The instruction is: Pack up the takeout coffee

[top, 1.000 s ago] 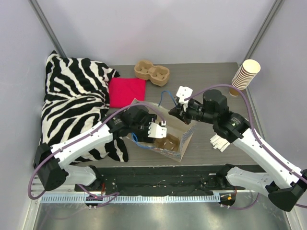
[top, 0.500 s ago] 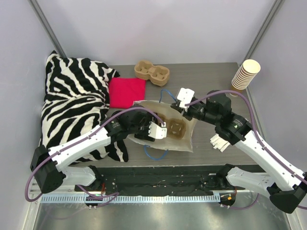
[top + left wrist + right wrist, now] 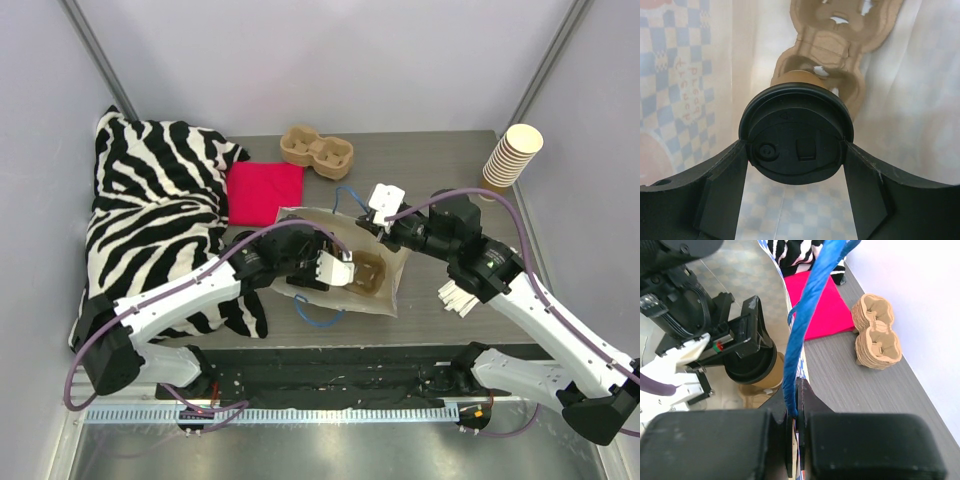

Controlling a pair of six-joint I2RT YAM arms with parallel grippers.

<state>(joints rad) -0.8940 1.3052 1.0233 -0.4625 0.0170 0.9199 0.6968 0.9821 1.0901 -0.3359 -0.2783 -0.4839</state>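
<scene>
The takeout coffee (image 3: 796,134), a tan paper cup with a black lid, sits between my left gripper's (image 3: 795,150) fingers, which are shut on the lid's sides. It hangs inside a checkered paper bag (image 3: 685,75) just above a brown cup carrier (image 3: 832,45) on the bag's floor. The right wrist view shows the same cup (image 3: 752,365) held by the left gripper (image 3: 747,335). My right gripper (image 3: 799,405) is shut on the bag's rim at its blue handle (image 3: 807,315). From above, the bag (image 3: 300,215) stands open between both grippers, left (image 3: 345,272) and right (image 3: 378,228).
A zebra-print cloth (image 3: 150,210) covers the left side, with a red cloth (image 3: 265,190) beside it. A spare stack of cup carriers (image 3: 316,150) sits at the back. A stack of lidless cups (image 3: 512,155) stands at the far right. White packets (image 3: 458,297) lie under the right arm.
The bag still stands, its mouth now wider open. My left gripper moved a little toward the back with the coffee. My right gripper rose slightly with the rim.
</scene>
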